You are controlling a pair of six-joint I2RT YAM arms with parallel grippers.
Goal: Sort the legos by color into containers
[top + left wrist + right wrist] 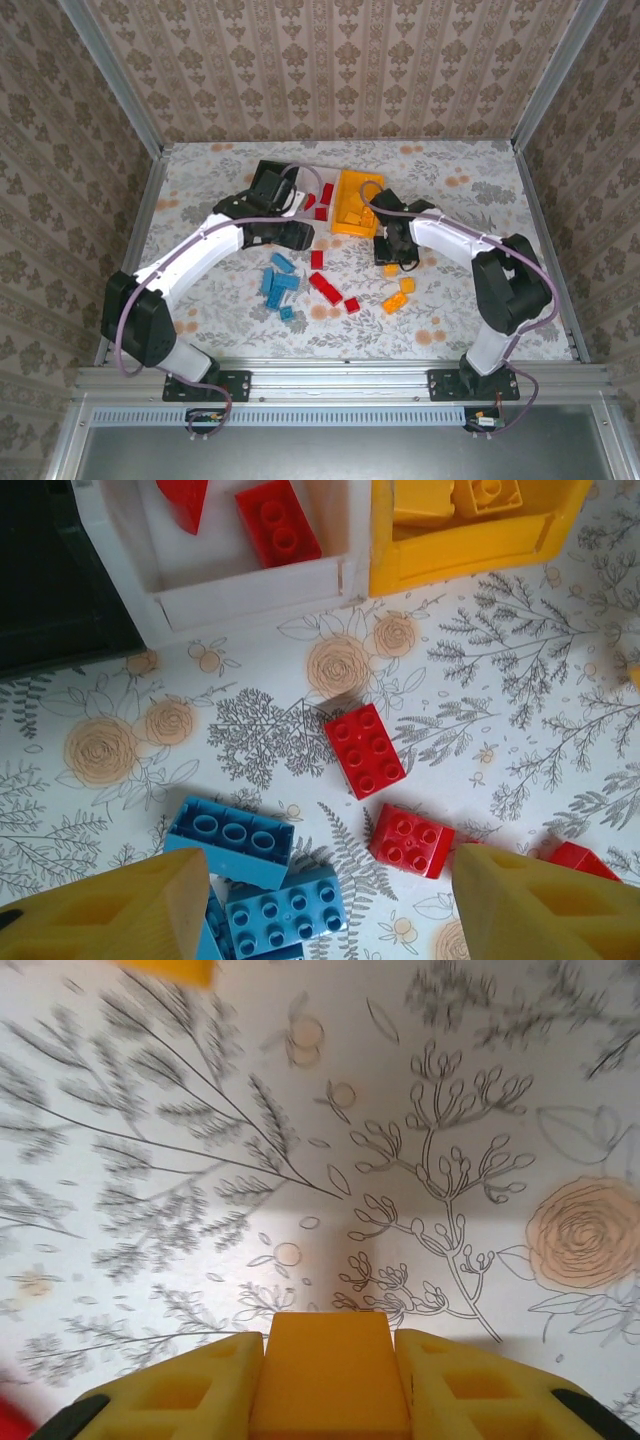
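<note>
Floral table (470, 300): you have red legos (280, 525) in the white bin (250, 590), yellow legos (485, 495) in the orange-yellow bin (460, 555), blue legos (230, 840) and loose reds (365, 750) lying unsorted nearer; right gripper (330, 1340) clamps an orange-yellow brick (328, 1390), left gripper (325, 865) hangs jaws-apart above them.

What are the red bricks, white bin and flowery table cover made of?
The red bricks look like hard plastic: smooth, slightly shiny, with moulded round studs. The white bin looks like thin plastic; its wall is opaque. The flowery table cover may be printed cloth or vinyl: flat and matte, hard to tell.
</note>
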